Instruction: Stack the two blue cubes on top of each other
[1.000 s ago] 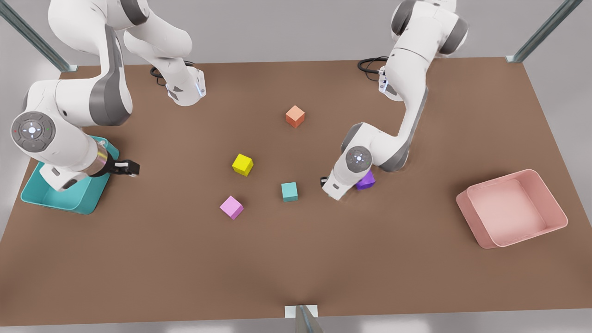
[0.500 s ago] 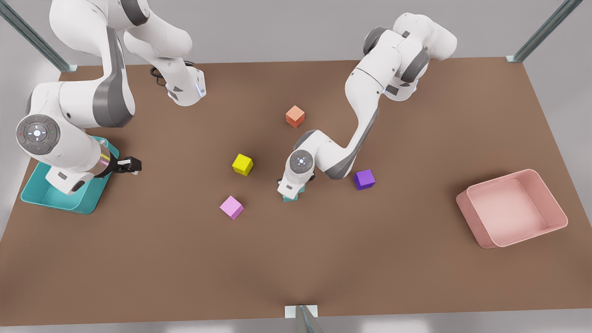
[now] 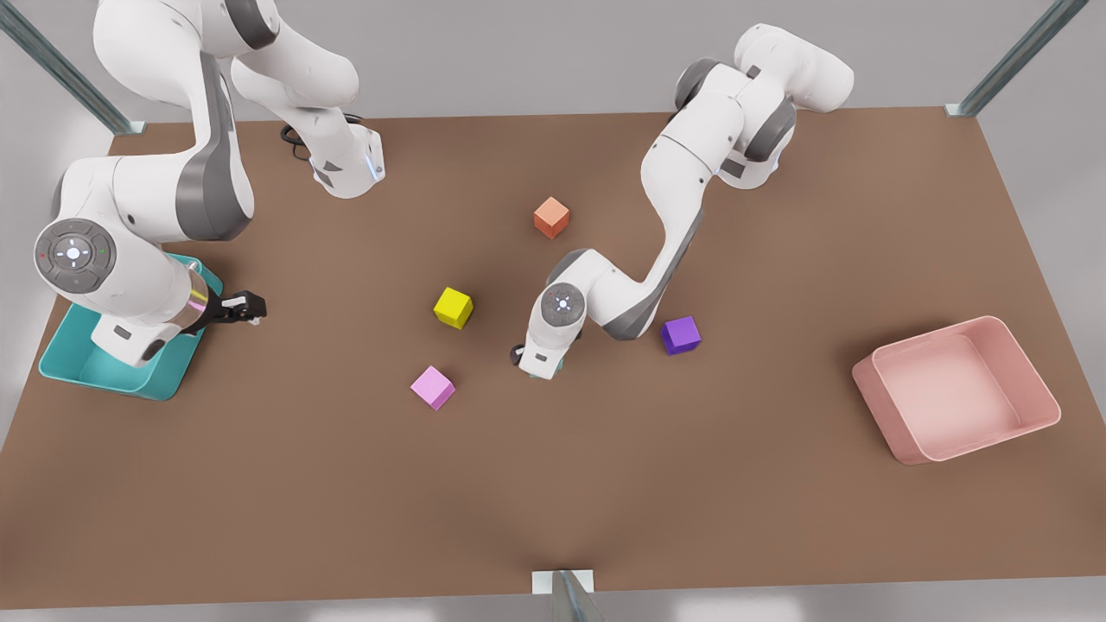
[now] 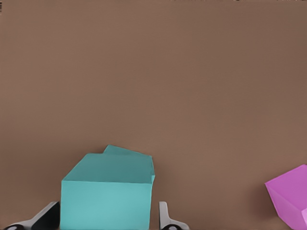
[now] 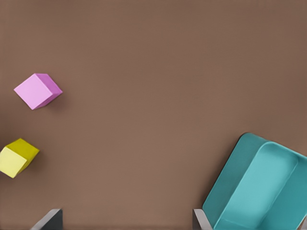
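At the front view's left edge a teal bin point(image 3: 65, 367) sits on the brown worktop point(image 3: 553, 484). The right end effector point(image 3: 251, 307) hangs just beside the bin on a waiting arm, with its fingers point(image 5: 48, 219) spread wide and nothing between them. Further right lie a pink cube point(image 3: 433, 386) and a yellow cube point(image 3: 454, 307), near each other. The left end effector point(image 3: 536, 367) is low over the worktop's middle. In the left wrist view its fingers point(image 4: 45, 219) are closed on one blue cube point(image 4: 103, 201), and a corner of the second blue cube point(image 4: 127, 152) peeks out from behind it; whether the two touch I cannot tell. An orange cube point(image 3: 551, 217) lies farther back, a purple cube point(image 3: 681, 334) is to the right, and a pink bin point(image 3: 890, 406) lies well apart at the far right
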You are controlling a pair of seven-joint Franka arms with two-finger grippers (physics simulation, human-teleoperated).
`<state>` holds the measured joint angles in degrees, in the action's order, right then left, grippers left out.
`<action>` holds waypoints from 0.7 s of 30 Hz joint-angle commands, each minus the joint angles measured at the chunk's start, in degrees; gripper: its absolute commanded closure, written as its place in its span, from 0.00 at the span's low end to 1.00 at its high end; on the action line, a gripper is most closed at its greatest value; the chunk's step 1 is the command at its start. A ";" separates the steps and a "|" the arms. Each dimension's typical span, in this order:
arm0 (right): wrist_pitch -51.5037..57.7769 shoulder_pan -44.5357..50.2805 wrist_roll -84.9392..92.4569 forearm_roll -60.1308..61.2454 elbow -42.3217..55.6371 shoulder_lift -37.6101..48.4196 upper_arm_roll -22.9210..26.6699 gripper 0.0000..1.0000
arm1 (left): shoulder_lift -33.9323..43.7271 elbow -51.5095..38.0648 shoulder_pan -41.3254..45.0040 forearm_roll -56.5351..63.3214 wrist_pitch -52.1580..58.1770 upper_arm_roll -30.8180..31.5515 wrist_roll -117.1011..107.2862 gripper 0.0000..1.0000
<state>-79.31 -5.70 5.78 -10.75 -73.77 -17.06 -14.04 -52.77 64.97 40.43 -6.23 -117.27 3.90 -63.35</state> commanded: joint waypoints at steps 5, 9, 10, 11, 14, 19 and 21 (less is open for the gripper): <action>0.03 0.16 2.66 0.03 0.03 0.01 -0.02 0.00 | 0.48 0.07 0.00 -0.19 0.38 0.93 -6.53 0.00; 0.03 0.16 2.66 0.03 -0.06 0.01 -0.02 0.00 | 1.79 0.07 0.18 -1.16 2.22 1.29 -7.49 0.00; 0.03 0.16 2.66 0.03 -0.06 0.01 -0.02 0.00 | 2.49 -0.02 0.09 -1.16 5.39 1.29 -7.49 0.00; 0.03 0.16 2.66 0.03 0.03 0.01 -0.02 0.00 | 2.67 0.07 -0.08 -1.24 6.44 1.29 -7.49 0.00; 0.03 0.16 2.66 0.03 -0.06 0.01 -0.02 0.00 | 7.85 0.07 -2.10 -2.12 15.57 2.95 -7.41 0.00; 0.03 -0.01 2.75 0.03 -0.06 0.01 -0.02 0.00 | 18.14 -4.33 -29.26 3.15 42.39 3.04 39.78 0.00; 0.03 -0.01 2.66 0.12 -0.06 0.01 -0.02 0.00 | 18.23 -4.24 -32.78 7.11 42.39 3.04 48.84 0.00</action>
<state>-79.31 -5.71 7.63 -10.73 -73.85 -17.12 -14.04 -34.68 61.33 9.42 -2.92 -87.69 6.71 -56.38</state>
